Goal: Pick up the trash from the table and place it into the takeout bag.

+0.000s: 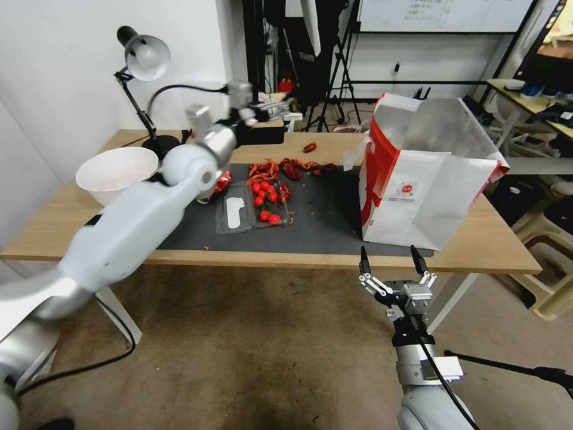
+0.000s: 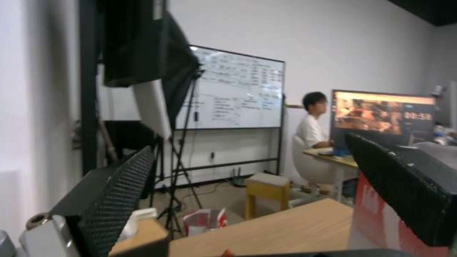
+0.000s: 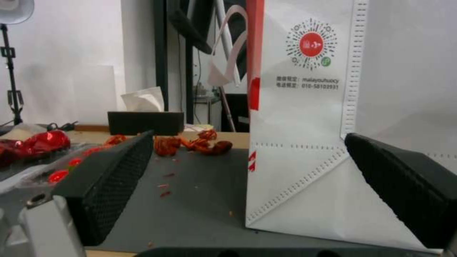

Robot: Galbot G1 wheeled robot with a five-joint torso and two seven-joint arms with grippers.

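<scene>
Trash on the long light-wood table (image 1: 477, 251) appears now as a crushed red can (image 1: 222, 182), lying on the big dark grey mat (image 1: 322, 221) just beside the clear plastic tray of red cherry tomatoes (image 1: 256, 206), with scattered red scraps (image 1: 292, 168) farther back. The large white paper takeout bag with red side panels (image 1: 418, 197) stands upright and open on the mat's right end. The left gripper (image 1: 277, 110) is raised above the table's far edge, fingers apart and empty. The right gripper (image 1: 393, 263) hangs just off the near edge in front of the bag, fingers also spread with nothing between them.

The main risk, as I judge it, is the left arm's elbow crossing low over the large white round bowl (image 1: 116, 173) and the can: a careless descent could sweep them aside. A forward push by the right gripper could topple the light bag.
</scene>
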